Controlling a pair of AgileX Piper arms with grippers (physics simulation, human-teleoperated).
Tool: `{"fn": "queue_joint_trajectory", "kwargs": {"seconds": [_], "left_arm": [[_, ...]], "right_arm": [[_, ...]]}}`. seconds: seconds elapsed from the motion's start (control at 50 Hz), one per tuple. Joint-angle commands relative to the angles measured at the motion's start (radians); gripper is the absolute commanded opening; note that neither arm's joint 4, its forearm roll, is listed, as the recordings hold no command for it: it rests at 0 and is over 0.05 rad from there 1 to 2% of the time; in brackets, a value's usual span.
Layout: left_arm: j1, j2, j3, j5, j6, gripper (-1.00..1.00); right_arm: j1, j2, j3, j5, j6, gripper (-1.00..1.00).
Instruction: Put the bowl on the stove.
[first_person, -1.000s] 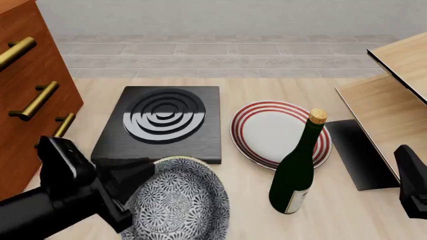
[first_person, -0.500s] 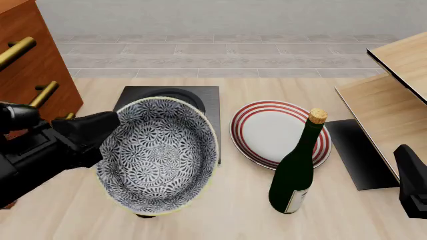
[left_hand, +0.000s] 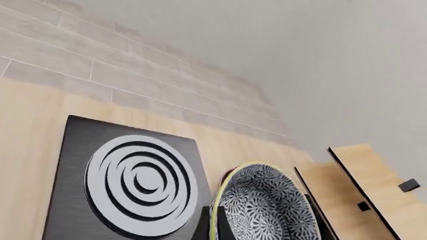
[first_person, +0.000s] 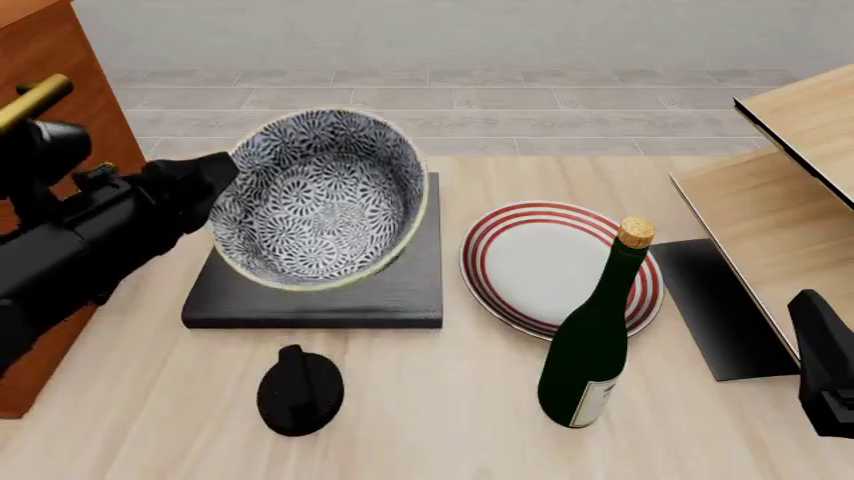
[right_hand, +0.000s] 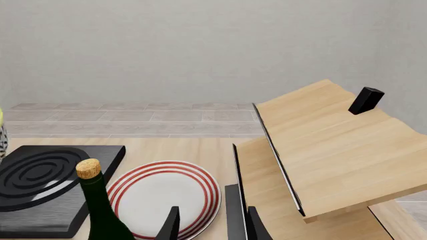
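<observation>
The blue-and-white floral bowl (first_person: 320, 200) hangs tilted in the air above the black stove (first_person: 320, 295), hiding most of the burner. My left gripper (first_person: 220, 200) is shut on the bowl's left rim. In the left wrist view the bowl (left_hand: 263, 210) sits beside the stove's ringed burner (left_hand: 137, 182), with the left gripper (left_hand: 215, 227) clamped on the rim. My right gripper (right_hand: 212, 227) is open and empty, low at the table's right side, far from the bowl; only a black finger of it shows in the front view (first_person: 827, 375).
A red-ringed white plate (first_person: 561, 265) lies right of the stove. A green corked bottle (first_person: 594, 340) stands in front of it. A small black knob (first_person: 300, 390) lies near the front. A wooden cabinet (first_person: 54, 150) stands left, wooden shelves (first_person: 787, 200) right.
My left arm has lifted the bowl from the table's front and carried it back and up over the stove. The black knob is now uncovered. The right arm has not moved.
</observation>
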Motion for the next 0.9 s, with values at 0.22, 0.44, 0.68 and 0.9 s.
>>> {"fn": "queue_joint_trajectory", "kwargs": {"seconds": [0.22, 0.44, 0.68, 0.9], "left_arm": [[0.082, 0.201, -0.071, -0.142, -0.191, -1.0], [0.144, 0.26, -0.07, -0.183, -0.23, -1.0], [0.2, 0.304, -0.057, -0.236, -0.261, -1.0], [0.221, 0.327, -0.067, -0.246, -0.25, -1.0]], "right_arm": [[0.0, 0.0, 0.0, 0.0, 0.0, 1.0], [0.0, 0.0, 0.0, 0.0, 0.0, 1.0], [0.0, 0.0, 0.0, 0.0, 0.0, 1.0], [0.0, 0.0, 0.0, 0.0, 0.0, 1.0]]}}
